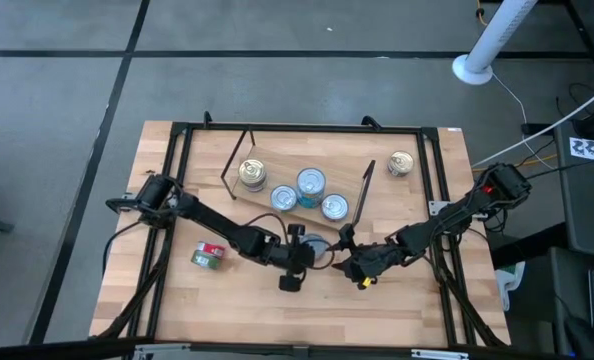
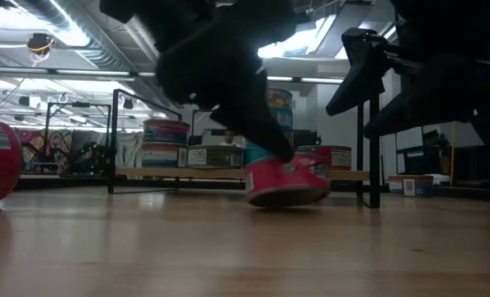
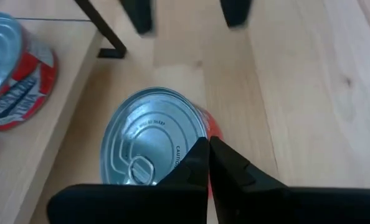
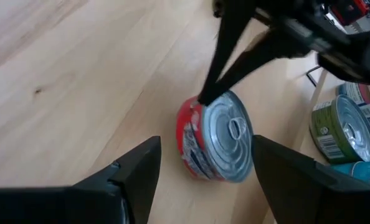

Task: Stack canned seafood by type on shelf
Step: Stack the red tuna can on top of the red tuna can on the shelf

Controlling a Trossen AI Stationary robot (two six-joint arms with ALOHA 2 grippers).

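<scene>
Your left gripper [image 3: 208, 163], fingertips pinched shut against the rim of the tilted red-labelled tin [image 4: 215, 140] on the tabletop in front of the shelf [image 1: 295, 205], holds that tin, while your right gripper [image 4: 203, 168] waits wide open nearby, so next close it around that tin.
</scene>
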